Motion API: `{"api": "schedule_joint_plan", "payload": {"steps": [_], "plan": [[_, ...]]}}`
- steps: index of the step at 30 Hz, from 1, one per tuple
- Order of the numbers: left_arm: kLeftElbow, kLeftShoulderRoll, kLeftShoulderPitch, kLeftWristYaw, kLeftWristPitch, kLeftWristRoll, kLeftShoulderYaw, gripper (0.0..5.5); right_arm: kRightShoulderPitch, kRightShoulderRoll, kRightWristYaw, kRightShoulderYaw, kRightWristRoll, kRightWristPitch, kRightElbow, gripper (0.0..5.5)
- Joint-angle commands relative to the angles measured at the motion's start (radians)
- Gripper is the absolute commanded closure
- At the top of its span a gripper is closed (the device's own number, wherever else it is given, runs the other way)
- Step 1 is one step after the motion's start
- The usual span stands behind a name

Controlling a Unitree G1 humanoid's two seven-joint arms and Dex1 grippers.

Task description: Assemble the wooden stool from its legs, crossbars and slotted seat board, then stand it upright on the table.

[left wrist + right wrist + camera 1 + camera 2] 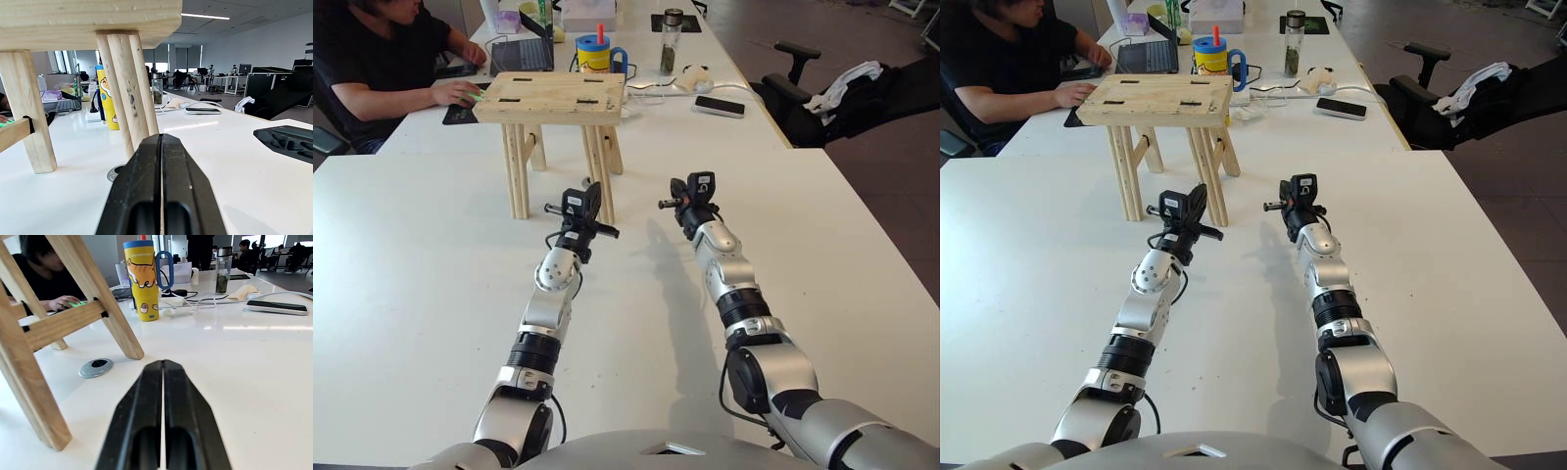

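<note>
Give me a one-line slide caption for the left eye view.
Assembled wooden stool stands upright on the white table, left claw and right claw shut and empty before it.

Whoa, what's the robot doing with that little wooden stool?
The wooden stool is already put together and stands upright on the white table. The robot isn't holding anything. Its left tool and right tool are both shut and empty, low over the table just in front of the stool's near legs. The building job looks finished.
</note>
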Motion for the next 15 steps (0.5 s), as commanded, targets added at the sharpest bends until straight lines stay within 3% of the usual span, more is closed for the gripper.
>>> {"api": "schedule_joint_plan", "payload": {"steps": [1,15], "plan": [[0.046,0.008,-0.055,0.03,-0.035,0.02,0.017,5.5,-0.043,-0.015,-0.003,0.01,-0.02,-0.012,0.018,5.48],[0.151,0.043,-0.1,0.14,-0.147,0.057,0.082,5.5,-0.067,-0.084,-0.087,-0.006,-0.084,-0.159,0.127,5.48]]}}
